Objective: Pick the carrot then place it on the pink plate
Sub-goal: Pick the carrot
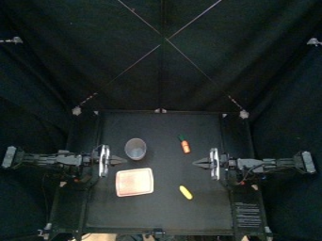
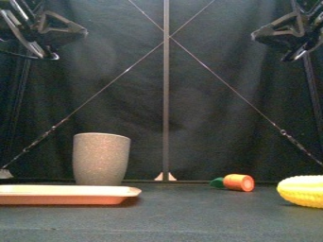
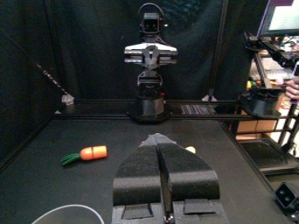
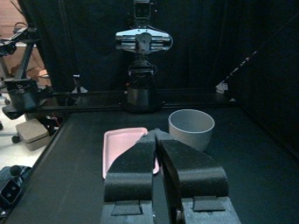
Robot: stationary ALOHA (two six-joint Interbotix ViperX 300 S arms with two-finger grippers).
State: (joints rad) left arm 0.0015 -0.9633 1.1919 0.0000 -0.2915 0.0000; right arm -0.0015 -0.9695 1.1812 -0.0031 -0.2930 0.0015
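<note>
The carrot (image 1: 185, 146), small and orange with a green end, lies on the table right of the middle, and low in the front view (image 2: 235, 182). The left wrist view has the carrot (image 3: 87, 155) ahead of the jaws and off to one side. The flat pink plate (image 1: 134, 182) sits nearer the front, left of centre (image 2: 70, 195), with nothing on it. My left gripper (image 1: 111, 162) hovers at the left, shut and holding nothing (image 3: 163, 142). My right gripper (image 1: 201, 163) hovers at the right, shut as well (image 4: 156, 137), a short way in front of the carrot.
A tall grey speckled cup (image 1: 136, 147) stands upright behind the plate (image 2: 101, 158). A yellow toy corn cob (image 1: 186, 192) lies near the front, right of the plate (image 2: 303, 191). Both arms hang well above the table.
</note>
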